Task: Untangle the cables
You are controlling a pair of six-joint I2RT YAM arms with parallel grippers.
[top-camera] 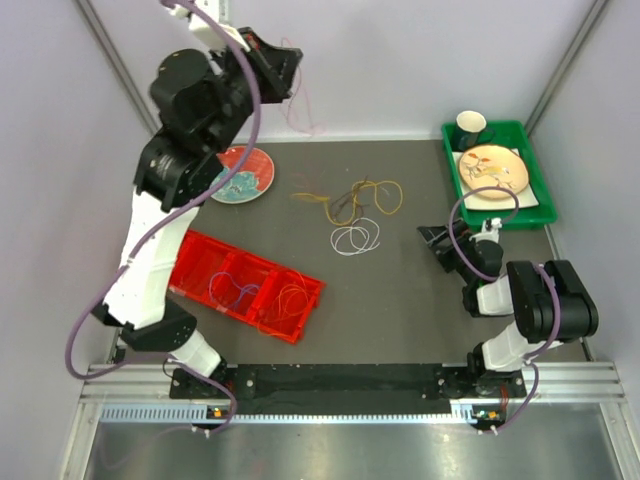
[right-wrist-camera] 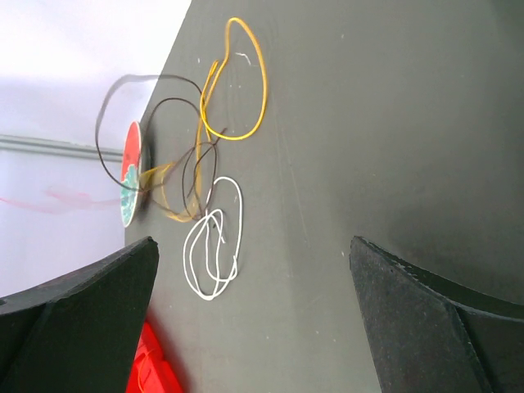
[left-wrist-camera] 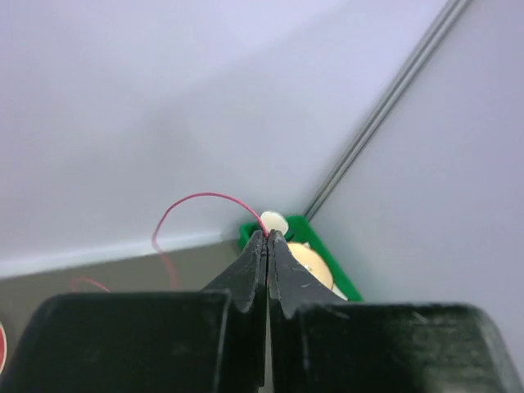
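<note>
Red cable (left-wrist-camera: 205, 194) pinched in raised left hand (left-wrist-camera: 268, 239) | right hand (right-wrist-camera: 254, 246) wide, white cable (right-wrist-camera: 213, 244) ahead

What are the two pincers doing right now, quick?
Left pincer: closed, pinching the red cable.
Right pincer: open, holding nothing.

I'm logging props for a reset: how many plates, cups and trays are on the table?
Plates: 2, the red and teal plate and the cream plate
Cups: 1, the cup
Trays: 2, the red tray and the green tray
Total: 5
</note>
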